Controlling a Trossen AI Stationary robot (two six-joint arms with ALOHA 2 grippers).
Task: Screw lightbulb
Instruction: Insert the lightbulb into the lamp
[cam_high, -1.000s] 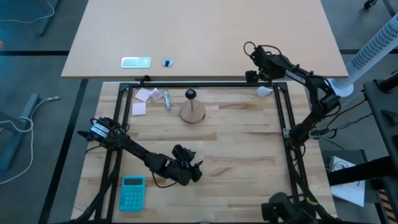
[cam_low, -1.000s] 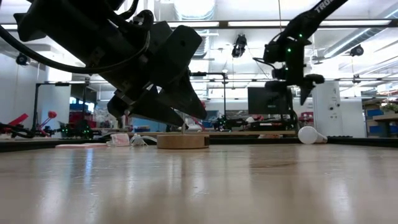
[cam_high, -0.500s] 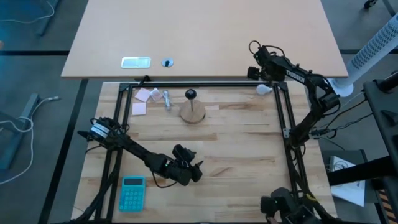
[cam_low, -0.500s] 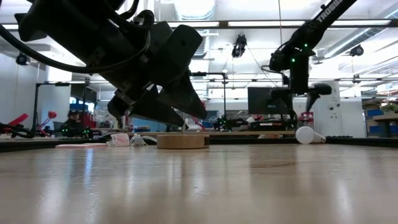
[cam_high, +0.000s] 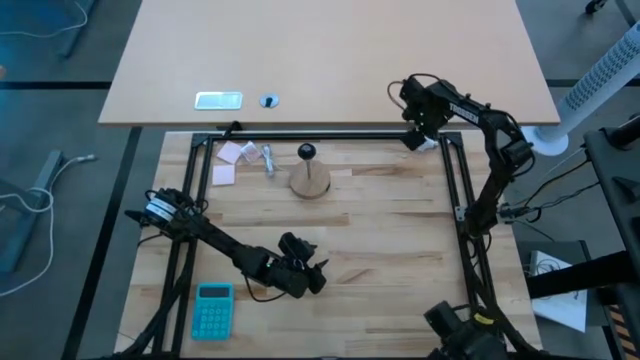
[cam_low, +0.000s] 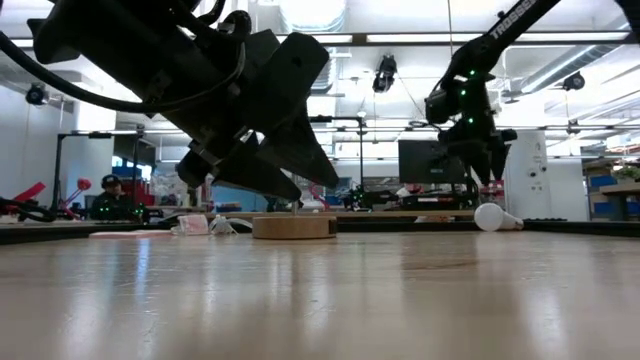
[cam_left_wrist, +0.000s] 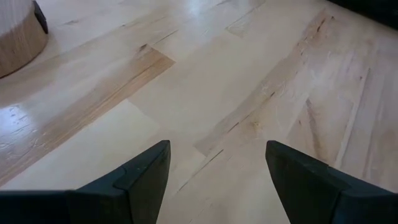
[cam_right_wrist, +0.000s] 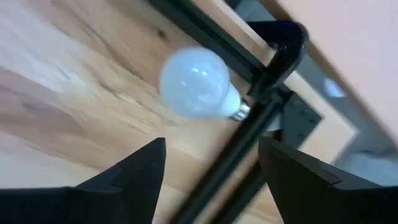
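Right gripper (cam_high: 418, 128) hangs above the far right corner of the wooden table (cam_high: 380, 240), its two dark fingers (cam_right_wrist: 134, 177) spread apart with nothing between them. Just beyond those fingers the lightbulb (cam_right_wrist: 194, 83) lies on its side on the tabletop, frosted white, its metal base pointing at the black frame rail (cam_right_wrist: 245, 143) that edges the table. In the low view the lightbulb (cam_low: 494, 216) rests on the surface below the right arm's wrist, apart from the gripper.

Left gripper (cam_high: 300, 275) sits low over the near part of the table, jaws open over bare wood, empty. A round wooden disc with a black socket (cam_high: 310, 180) stands mid-table, well apart from the bulb. A turquoise calculator (cam_high: 212, 309) lies near the front left corner.
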